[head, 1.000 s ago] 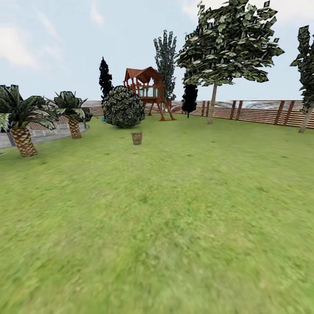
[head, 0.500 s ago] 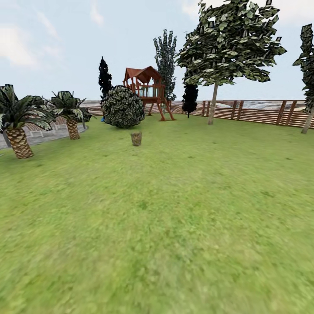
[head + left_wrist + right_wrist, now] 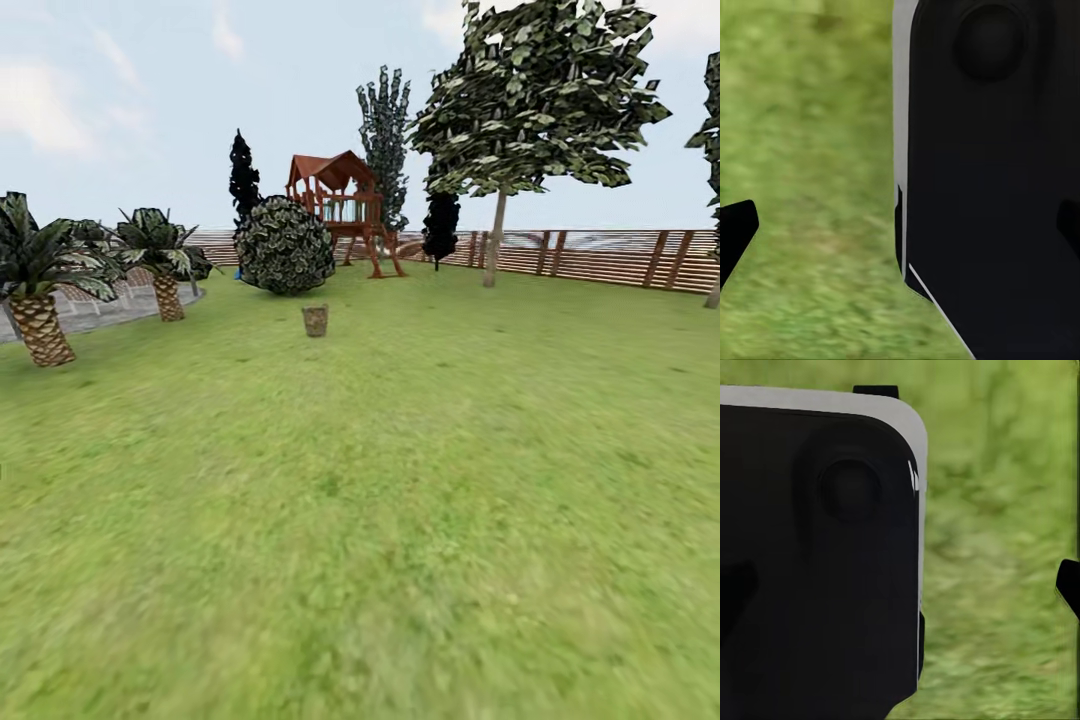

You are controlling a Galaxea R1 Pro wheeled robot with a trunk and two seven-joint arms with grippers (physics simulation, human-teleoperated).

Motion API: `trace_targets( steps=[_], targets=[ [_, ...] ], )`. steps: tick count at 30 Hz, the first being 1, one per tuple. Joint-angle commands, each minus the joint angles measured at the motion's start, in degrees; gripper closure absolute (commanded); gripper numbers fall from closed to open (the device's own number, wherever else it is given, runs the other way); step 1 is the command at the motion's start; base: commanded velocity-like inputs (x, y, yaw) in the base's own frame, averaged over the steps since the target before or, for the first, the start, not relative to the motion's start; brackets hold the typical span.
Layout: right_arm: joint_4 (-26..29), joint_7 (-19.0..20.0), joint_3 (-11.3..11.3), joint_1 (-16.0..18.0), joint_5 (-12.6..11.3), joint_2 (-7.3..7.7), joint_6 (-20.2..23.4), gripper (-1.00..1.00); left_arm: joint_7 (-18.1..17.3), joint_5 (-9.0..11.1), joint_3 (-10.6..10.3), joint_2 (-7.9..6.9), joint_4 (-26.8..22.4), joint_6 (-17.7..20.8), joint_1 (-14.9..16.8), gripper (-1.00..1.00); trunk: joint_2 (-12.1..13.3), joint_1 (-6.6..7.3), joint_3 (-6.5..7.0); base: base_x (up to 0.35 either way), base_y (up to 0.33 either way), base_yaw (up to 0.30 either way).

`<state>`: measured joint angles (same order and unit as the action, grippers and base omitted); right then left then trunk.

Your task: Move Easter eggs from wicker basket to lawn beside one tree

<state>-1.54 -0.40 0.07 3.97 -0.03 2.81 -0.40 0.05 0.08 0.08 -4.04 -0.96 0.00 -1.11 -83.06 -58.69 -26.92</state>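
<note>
The wicker basket stands small and far off on the lawn, ahead and slightly left of centre. From this distance no Easter eggs can be made out in it. A tall tree with a pale trunk and a broad canopy rises at the back right, by the fence. In the left wrist view, my left gripper hangs open over grass beside my dark body panel. The right gripper is open too, and its fingertips hold nothing.
A round bush and a wooden playset stand behind the basket. Two palms edge a paved patch at the left. A slatted fence closes the back. Open grass stretches between me and the basket.
The whole view has shifted slightly as the camera rolls forward. The basket sits a touch lower in the picture, and the palms have slid outward to the left.
</note>
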Motion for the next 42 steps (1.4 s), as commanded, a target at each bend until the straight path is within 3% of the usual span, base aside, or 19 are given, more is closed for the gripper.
trace_targets(
  steps=[1, 11, 42],
  targets=[
    [-0.13, -0.04, 0.01, 0.08, 0.01, 0.00, -0.04, -1.00, 0.00, 0.01, 0.01, 0.00, -0.10, 0.00, -0.03, -1.00, -0.02, -0.04, -0.04, 0.338, 0.000, 0.110],
    [-0.13, -0.04, 0.05, 0.08, 0.11, 0.00, -0.04, -1.00, 0.00, 0.01, 0.00, 0.00, -0.10, 0.00, -0.03, -1.00, -0.02, -0.04, -0.04, 0.338, 0.000, 0.145],
    [-0.13, -0.04, 0.09, 0.08, 0.12, 0.00, -0.04, -1.00, -0.01, 0.01, 0.01, 0.00, -0.10, 0.00, -0.03, -1.00, -0.02, -0.04, -0.04, 0.338, 0.000, 0.001]
  ],
)
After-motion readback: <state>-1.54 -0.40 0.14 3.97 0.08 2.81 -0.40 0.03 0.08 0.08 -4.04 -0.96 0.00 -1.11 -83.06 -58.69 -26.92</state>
